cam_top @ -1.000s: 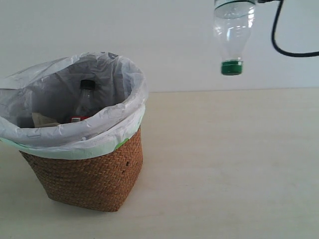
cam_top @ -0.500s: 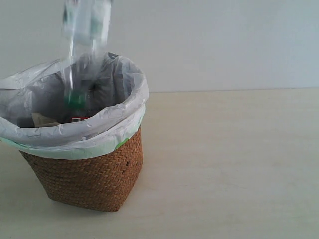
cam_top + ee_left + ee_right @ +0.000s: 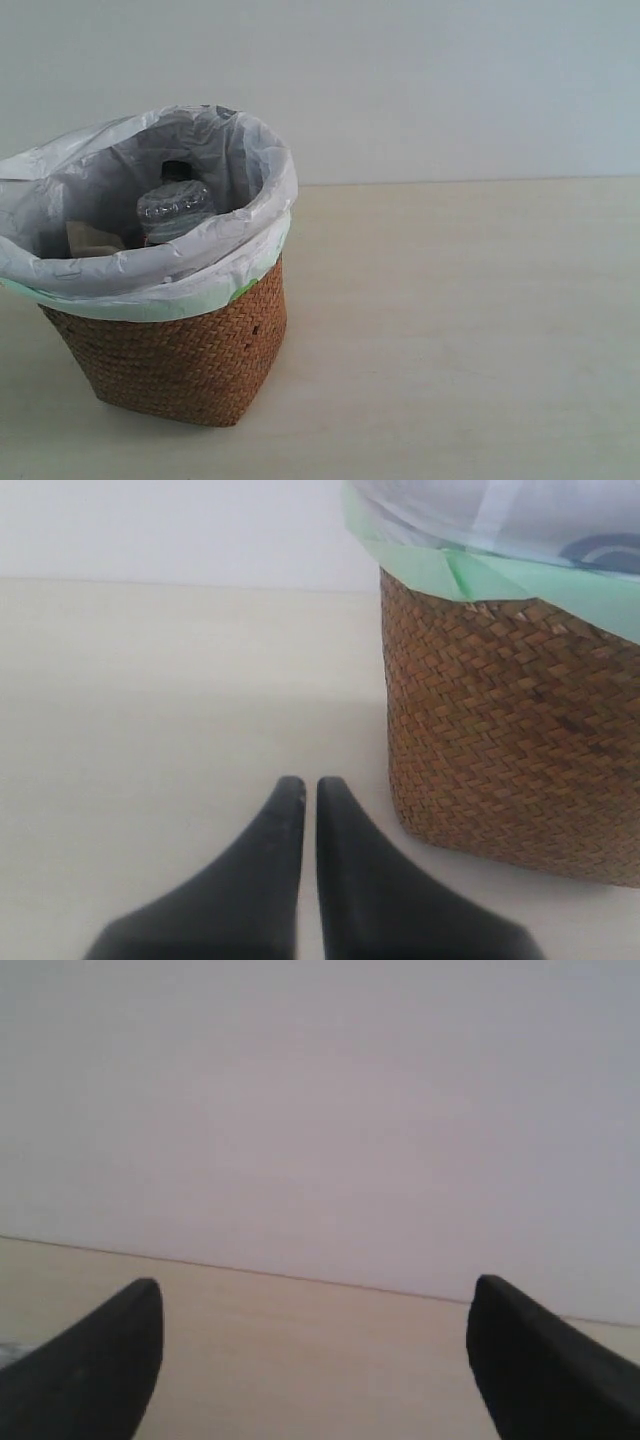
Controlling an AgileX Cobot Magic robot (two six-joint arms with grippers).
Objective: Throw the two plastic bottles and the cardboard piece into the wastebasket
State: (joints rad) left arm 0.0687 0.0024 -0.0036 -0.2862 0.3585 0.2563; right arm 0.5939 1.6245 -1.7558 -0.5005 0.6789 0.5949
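Wastebasket point(image 3: 180, 360) is holding an upturned bottle point(image 3: 175, 208), a black-capped bottle point(image 3: 176, 170) and the cardboard piece point(image 3: 90, 238); left gripper point(image 3: 310, 790) is sitting pinched together beside it, right gripper point(image 3: 317, 1282) is gaping empty.

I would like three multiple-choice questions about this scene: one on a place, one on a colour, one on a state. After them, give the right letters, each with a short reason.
1. Where is the clear bottle?
A. lying beside the wastebasket
B. inside the wastebasket
C. hanging in the air above it

2. What colour is the edge of the plastic bag?
A. green
B. red
C. yellow

3. In what state is the right hand?
A. shut on a bottle
B. shut on cardboard
C. open, nothing between its fingers

Answers:
1 B, since the exterior view shows the bottle's base below the bag's rim.
2 A, since the left wrist view shows a green band above the wicker.
3 C, since the right wrist view shows the two fingers far apart with only wall and table behind.
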